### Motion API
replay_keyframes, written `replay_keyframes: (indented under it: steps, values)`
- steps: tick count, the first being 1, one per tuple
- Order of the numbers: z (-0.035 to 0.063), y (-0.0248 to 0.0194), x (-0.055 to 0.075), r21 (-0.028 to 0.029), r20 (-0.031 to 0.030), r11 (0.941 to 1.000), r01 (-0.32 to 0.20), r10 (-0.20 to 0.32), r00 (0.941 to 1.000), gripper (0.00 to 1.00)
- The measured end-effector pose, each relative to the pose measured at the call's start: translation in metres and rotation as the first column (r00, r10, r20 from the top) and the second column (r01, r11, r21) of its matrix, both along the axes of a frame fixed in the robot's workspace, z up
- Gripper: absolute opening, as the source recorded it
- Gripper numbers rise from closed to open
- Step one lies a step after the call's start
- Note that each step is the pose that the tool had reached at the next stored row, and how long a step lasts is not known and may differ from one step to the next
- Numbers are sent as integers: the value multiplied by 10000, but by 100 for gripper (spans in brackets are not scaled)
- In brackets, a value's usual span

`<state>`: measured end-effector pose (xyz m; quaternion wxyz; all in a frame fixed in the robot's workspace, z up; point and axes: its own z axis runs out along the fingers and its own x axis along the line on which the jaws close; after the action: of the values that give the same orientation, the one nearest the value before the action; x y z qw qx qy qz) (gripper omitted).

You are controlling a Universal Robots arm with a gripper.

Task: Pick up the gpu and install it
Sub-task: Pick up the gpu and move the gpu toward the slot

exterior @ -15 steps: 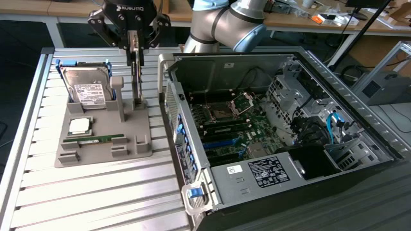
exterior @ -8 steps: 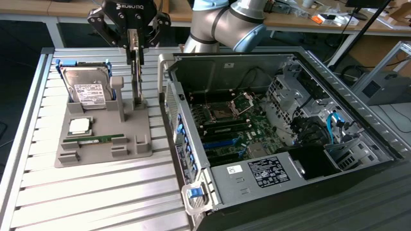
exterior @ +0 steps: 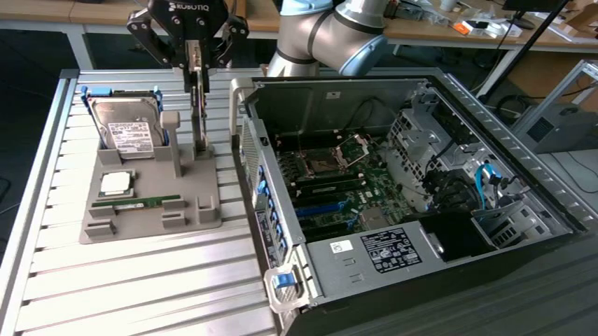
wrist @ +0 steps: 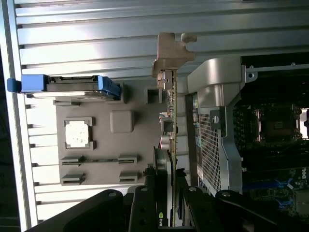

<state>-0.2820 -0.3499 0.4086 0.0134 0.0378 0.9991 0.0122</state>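
Pinching the upright gpu (exterior: 198,105) from above, our gripper (exterior: 195,63) clamps its top edge; we judge its long axis vertical.

Silver, blue-capped arm (exterior: 323,33), black pincer (exterior: 196,64)

exterior view: bright, even light from above, sharp throughout. soft glare streaks the ribbed metal worktop (exterior: 140,280). the open computer case (exterior: 327,94) is dimmer inside, with one corner in deep shadow. wrist view: harder contrast, worktop slats washed nearly white, the processor chip (wrist: 77,134) blown out, the case interior almost black. the claw (wrist: 166,183), close to the lens, is dark and soft; the gpu (wrist: 173,121) edge is a thin lit line.
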Motion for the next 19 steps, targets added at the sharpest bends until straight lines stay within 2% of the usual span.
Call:
replay_keyframes:
  steps: [19]
  values:
    - [61,0,0,23,1,10000,-1,1,10000,27]
